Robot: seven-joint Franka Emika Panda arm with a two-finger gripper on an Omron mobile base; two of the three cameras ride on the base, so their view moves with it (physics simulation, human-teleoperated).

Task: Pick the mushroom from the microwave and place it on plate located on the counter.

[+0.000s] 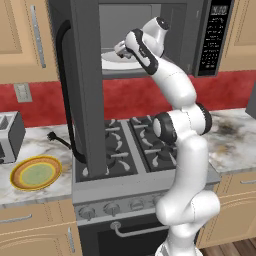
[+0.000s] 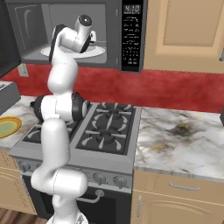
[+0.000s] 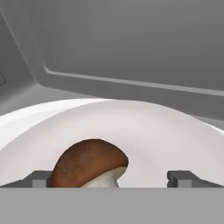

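The microwave (image 1: 216, 37) stands with its tall door (image 1: 86, 90) swung open. Inside, a plain white plate (image 3: 144, 131) carries the mushroom (image 3: 89, 162), brown cap up and leaning left. My gripper (image 3: 113, 179) is open around it; the left fingertip (image 3: 41, 178) sits beside the cap, the right fingertip (image 3: 183, 178) well clear of the stem. From the base, the gripper (image 1: 121, 50) reaches into the microwave cavity (image 2: 78, 26) over the white plate (image 2: 98, 51). The yellow-orange plate (image 1: 36, 173) lies on the counter (image 1: 35, 145) left of the stove.
The open door hangs over the left burners of the grey stove (image 1: 135, 145). A toaster (image 1: 10, 135) stands at the far left with a separate black object (image 1: 57, 140) on the marble. More counter (image 2: 183, 140) stretches right of the stove. The yellow-orange plate (image 2: 8, 127) is at the left edge.
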